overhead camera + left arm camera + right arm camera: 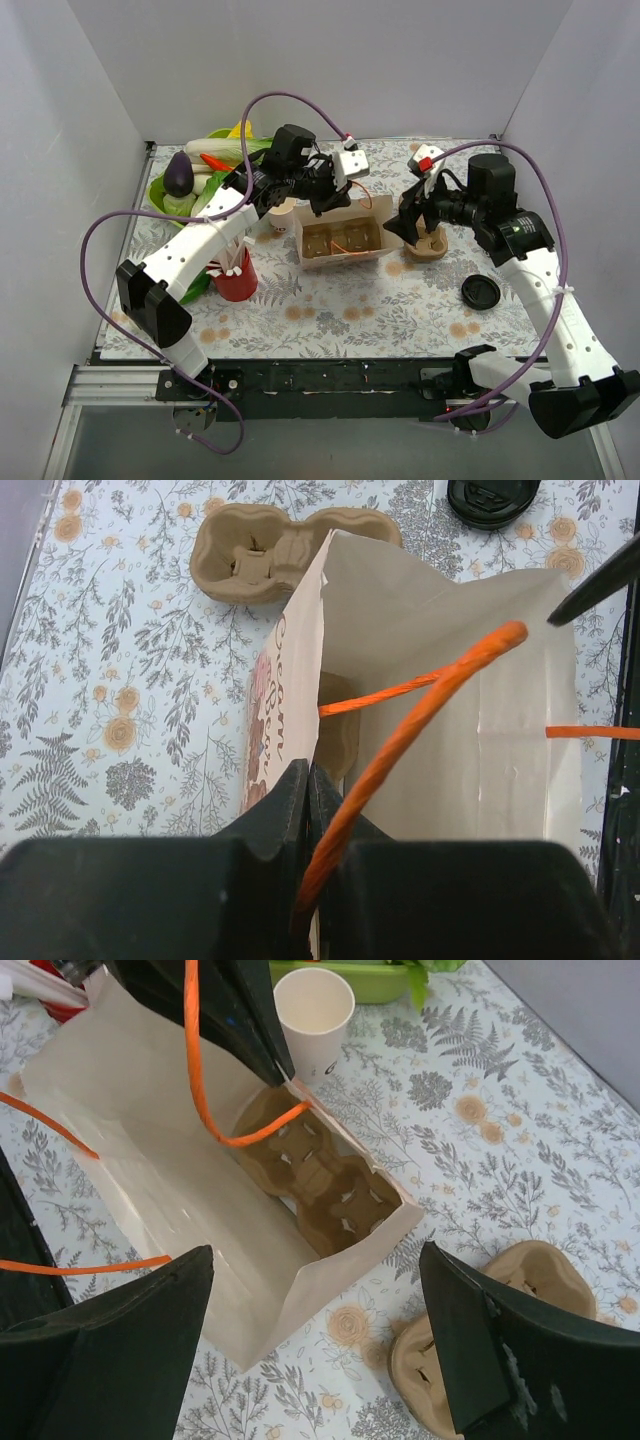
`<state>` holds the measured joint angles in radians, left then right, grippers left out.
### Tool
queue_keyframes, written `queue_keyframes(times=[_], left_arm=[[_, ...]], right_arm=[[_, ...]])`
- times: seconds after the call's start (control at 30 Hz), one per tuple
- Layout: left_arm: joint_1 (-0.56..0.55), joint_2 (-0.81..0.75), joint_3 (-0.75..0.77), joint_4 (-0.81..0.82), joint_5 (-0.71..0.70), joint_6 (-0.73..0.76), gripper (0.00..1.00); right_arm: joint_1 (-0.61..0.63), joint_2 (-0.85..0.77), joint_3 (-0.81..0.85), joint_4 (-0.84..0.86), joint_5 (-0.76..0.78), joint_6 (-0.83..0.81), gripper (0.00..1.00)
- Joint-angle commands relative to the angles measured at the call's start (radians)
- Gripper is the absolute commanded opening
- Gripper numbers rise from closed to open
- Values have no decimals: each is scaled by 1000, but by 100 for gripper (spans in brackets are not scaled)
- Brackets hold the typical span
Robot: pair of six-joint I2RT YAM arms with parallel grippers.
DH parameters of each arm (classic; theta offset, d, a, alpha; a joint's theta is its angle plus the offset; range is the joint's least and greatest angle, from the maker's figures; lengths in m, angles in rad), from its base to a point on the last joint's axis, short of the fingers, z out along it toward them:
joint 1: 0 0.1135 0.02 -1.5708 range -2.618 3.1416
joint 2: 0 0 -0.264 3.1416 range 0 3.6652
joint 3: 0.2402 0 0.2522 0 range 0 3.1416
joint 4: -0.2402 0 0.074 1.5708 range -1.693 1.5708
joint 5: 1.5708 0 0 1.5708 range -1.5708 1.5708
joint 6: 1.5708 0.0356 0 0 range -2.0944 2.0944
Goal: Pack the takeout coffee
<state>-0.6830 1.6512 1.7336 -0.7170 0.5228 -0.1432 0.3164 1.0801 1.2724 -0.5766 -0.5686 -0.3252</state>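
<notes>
your left pincer (308,780) is pinching the rim of the paper bag (440,730) — your right pincer (315,1250) hangs spread wide beside it (a cardboard carrier (320,1175) sits inside).

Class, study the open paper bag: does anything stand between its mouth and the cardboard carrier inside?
Yes: an orange handle loops across the mouth over one end of the carrier, beside the left fingers pinching the paper bag. No lidded cup shows.

Floral table (350,300): paper bag (345,240), carrier (425,246), loose lid (481,292)

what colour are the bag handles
The handles are orange, clearest in the left wrist view.
</notes>
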Motion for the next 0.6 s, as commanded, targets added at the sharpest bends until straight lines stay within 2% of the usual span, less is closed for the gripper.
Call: queue_keyframes(times=[0.0,0.17,0.23,0.27,0.3,0.37,0.5,0.57], left_arm=[[-1,-51,7,14,-18,-36,0],[-1,-60,-2,19,-33,-62,0],[-1,-76,-9,27,-37,-82,2],[-1,-82,-14,28,-41,-84,16],[-1,-91,-34,34,-41,-84,26],[-1,-139,-68,51,-49,-82,60],[-1,-280,-221,145,-23,-30,79],[-1,-326,-296,172,-24,-32,82]], right_arm=[[29,23,-33,38,42,0,93],[75,52,-59,6,148,-18,95],[82,61,-67,-41,145,-35,96],[85,60,-71,-55,145,-44,96],[90,47,-82,-65,148,-57,96],[93,29,-123,-69,170,-58,97],[102,-25,-177,-91,182,-104,98],[113,-40,-202,-101,185,-138,98]])
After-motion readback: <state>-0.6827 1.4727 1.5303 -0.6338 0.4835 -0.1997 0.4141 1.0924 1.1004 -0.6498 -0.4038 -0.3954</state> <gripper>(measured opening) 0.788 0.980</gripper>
